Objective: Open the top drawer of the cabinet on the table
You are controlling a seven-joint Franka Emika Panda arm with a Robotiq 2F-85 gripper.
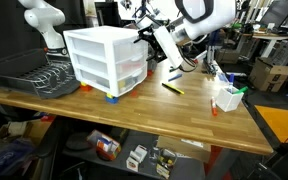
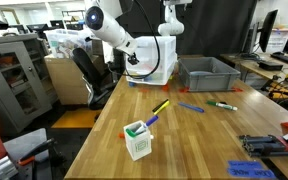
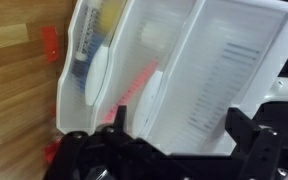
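Nearest to us, in the wrist view, the black two-fingered Robotiq gripper (image 3: 174,142) fills the bottom edge. Its jaws stand apart with white plastic showing between them, and we cannot see them pinching anything. Right ahead of it, almost touching, is the boxy white plastic three-drawer cabinet (image 3: 184,70). Its ribs and drawer edges run steeply slantwise across this view, so we judge the wrist is rolled against the drawers' long axis. Blue, yellow and red contents show through the translucent walls. From this view alone we cannot tell which drawer faces the jaws.

In both exterior views the gripper (image 1: 147,42) (image 2: 136,60) sits high against one face of the cabinet (image 1: 99,62) (image 2: 162,60). That puts it level with the uppermost shallow translucent-white top drawer (image 1: 124,48), which looks fully shut. The drawer lies directly in front of the claw. Its wide front runs level across that face, and we judge that the pull must go straight back out along the bench, away from the cabinet. Whether a fingertip is hooked on the front lip is too small to tell.

The cabinet stands on the long light-brown wooden-topped table (image 1: 184,115) (image 2: 184,140) (image 3: 14,80). Beyond it, on the side away from the claw, is a black wire dish rack (image 1: 29,72), just beside the cabinet and clear of the pulling path.
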